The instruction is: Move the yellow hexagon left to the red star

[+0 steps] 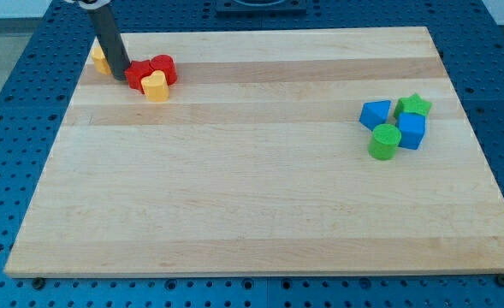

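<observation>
My tip (pixel 121 78): I am resting it on the wooden board (pixel 252 222) near the board's top-left corner; I carry no jaws at all, only a straight dark rod (pixel 110 43), so nothing is being clasped or held.
Yellow hexagon (pixel 99 58): it is sitting just behind my rod, toward the view's left and a little toward the top of my tip; the rod is covering part of it, so I cannot tell whether it is touching me.
Red star (pixel 136 76): it is lying immediately to the view's right of my tip, seemingly touching it.
Red block (pixel 163 68): it is sitting further to the view's right of my tip, pressing against the red star; its shape looks rounded, though I cannot tell exactly.
Yellow heart (pixel 156 86): it is lying to the right of my tip and slightly toward the view's bottom, touching both red pieces.
Far cluster: well apart from my tip, toward the view's right edge, a blue triangle (pixel 375 113), a green star (pixel 414 104), a blue block (pixel 411 130) and a green cylinder (pixel 385 142) are huddling together.
</observation>
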`<action>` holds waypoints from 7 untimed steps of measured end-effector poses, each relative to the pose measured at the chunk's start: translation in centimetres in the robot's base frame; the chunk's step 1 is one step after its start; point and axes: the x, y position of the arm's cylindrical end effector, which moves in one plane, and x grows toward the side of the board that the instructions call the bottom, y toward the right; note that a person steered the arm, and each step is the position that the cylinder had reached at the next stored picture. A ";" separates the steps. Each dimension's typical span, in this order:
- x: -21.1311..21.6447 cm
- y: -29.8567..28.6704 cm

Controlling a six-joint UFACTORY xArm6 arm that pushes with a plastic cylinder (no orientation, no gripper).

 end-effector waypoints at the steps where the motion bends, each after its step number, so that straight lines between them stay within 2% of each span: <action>1: -3.8 0.0; 2: -3.9 0.1; 3: -9.4 -0.8; 6: -9.6 -2.5; 7: -8.2 -4.9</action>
